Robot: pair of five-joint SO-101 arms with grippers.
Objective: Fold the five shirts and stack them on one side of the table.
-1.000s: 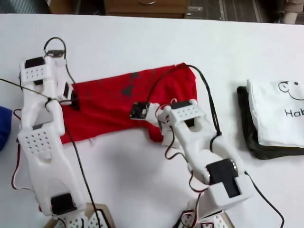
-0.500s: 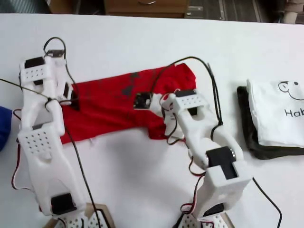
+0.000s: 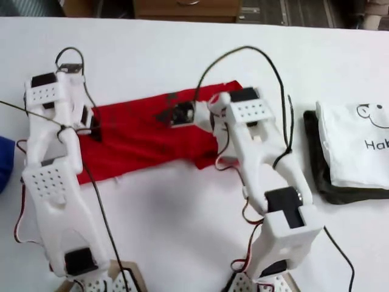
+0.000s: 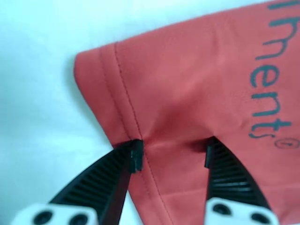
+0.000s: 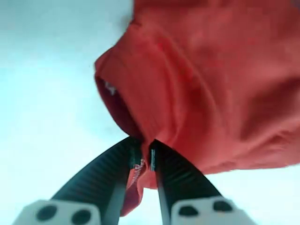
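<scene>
A red shirt (image 3: 146, 137) lies spread across the middle of the table, with dark print on it. My left gripper (image 3: 94, 125) sits at the shirt's left end. In the left wrist view its jaws (image 4: 172, 152) stand open, tips pressed onto the red shirt (image 4: 197, 84) beside the stitched hem. My right gripper (image 3: 209, 118) is over the shirt's right end. In the right wrist view it (image 5: 143, 152) is shut on a bunched fold of the red shirt (image 5: 206, 93), held up off the table.
A folded white shirt (image 3: 355, 143) lies on a folded dark shirt (image 3: 316, 167) at the right edge of the table. A blue cloth (image 3: 5, 161) shows at the left edge. Black cables loop over both arms. The near middle of the table is bare.
My right gripper has moved toward the far side of the table, pulling the shirt's near right corner up and over with it. The left arm has stayed put.
</scene>
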